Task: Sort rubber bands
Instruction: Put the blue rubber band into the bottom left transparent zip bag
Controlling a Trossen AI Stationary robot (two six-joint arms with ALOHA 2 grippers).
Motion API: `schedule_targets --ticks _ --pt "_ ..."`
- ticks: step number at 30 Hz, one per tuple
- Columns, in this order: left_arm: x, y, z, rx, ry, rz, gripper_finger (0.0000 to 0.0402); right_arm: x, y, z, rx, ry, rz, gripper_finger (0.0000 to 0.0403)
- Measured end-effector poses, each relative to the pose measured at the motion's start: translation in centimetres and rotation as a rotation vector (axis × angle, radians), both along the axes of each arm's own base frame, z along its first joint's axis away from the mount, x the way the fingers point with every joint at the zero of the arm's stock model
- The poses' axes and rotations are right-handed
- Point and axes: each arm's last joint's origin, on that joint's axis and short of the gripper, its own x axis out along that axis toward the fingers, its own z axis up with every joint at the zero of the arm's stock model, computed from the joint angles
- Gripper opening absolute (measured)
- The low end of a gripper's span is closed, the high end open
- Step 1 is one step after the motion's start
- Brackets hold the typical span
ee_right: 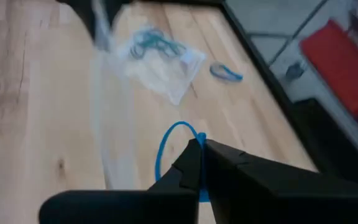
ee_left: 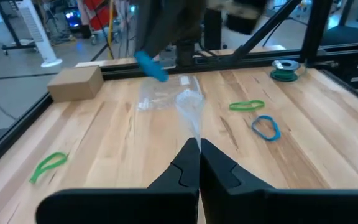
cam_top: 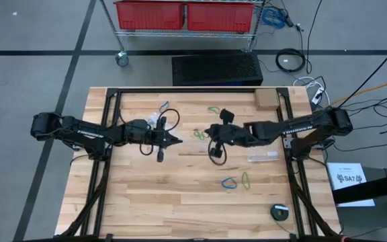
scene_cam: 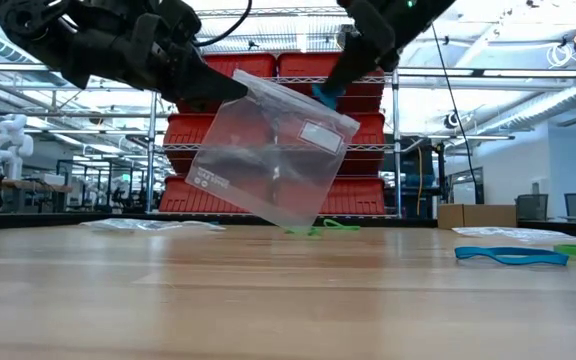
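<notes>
High view: the left gripper [cam_top: 178,140] and right gripper [cam_top: 209,130] are seen close together over the table [cam_top: 153,202].

Low view: a clear bag [scene_cam: 273,160] is held aloft, pinched at its upper edge by the left gripper.

Left wrist view: its fingers are clamped on the bag.

Right wrist view: a blue rubber band [ee_right: 174,151] is clenched between the right fingers.

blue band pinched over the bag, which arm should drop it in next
Right, probably: the right gripper is shut on a blue rubber band, while the left gripper is shut on the clear bag, holding it up.
</notes>
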Motion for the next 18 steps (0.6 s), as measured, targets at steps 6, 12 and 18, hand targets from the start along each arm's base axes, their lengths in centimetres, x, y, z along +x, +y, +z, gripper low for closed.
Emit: schedule_targets --ticks 6,12,18 --pt "0.0 0.1 -0.2 0.004 0.017 0.024 0.0001 0.9 1.1 0.2 -0.034 -0.077 0.032 0.0000" --pt "0.0 0.1 -0.1 0.011 0.013 0.023 0.0001 2.2 1.3 -1.3 -0.054 -0.059 0.051 0.0000" --pt "0.0 0.1 -0.1 0.013 0.013 0.036 0.0001 3.3 1.8 -1.5 -0.067 -0.074 0.076 0.0000"
